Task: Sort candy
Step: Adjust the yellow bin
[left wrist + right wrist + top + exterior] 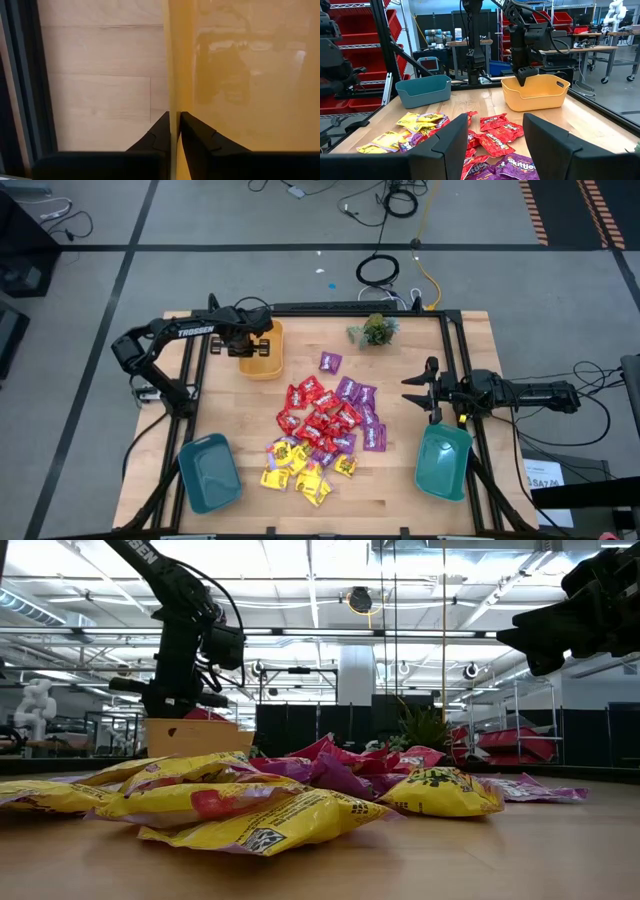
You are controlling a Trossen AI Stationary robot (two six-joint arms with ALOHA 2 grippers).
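The candy (325, 425) is a heap of red, purple and yellow packets lying on the table's middle; the right wrist view shows it too (490, 135). An orange bin (265, 352) stands at the far left of the table. My left gripper (245, 345) points down at the bin's left wall and is shut on it. At the table's right edge my right gripper (420, 388) is level and open, holding nothing, with the candy ahead of it. My left gripper pinches the orange bin's left wall (175, 75) at its rim, one finger (157, 135) outside the bin and the other inside. The fingers come from above and point down. In the right wrist view the bin (535, 92) stands upright with its bottom on the table.
One teal bin (208, 472) stands at the near left and another (443, 462) at the near right, just below my right gripper. A small green plant (373, 331) sits at the far edge. A dark frame rail (455, 360) runs round the tabletop.
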